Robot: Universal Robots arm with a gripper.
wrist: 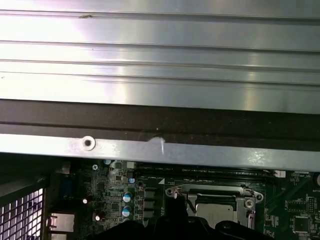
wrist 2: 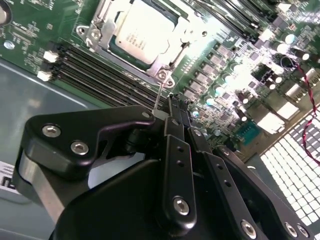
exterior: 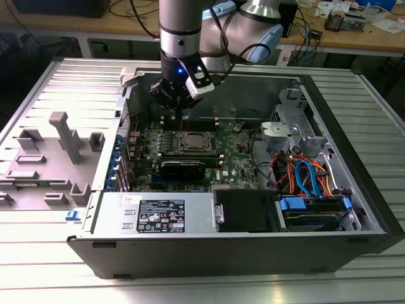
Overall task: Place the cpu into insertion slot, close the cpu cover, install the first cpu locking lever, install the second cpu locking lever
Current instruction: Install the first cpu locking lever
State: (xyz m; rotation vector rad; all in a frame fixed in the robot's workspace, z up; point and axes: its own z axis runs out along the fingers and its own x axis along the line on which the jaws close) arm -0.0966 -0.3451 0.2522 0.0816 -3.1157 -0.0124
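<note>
Ribbed metal bench (exterior: 38,278), open PC case (exterior: 190,253) lying on it. The cpu (wrist 2: 145,32) sits on the green board (wrist 2: 30,30) under its closed cover (wrist 2: 156,66). The gripper (wrist 2: 179,106) has its fingers pressed together, just beside the cpu's wire lever (wrist 2: 159,95). That looks thin, springy and slippery, so I'd catch it near the free end.
</note>
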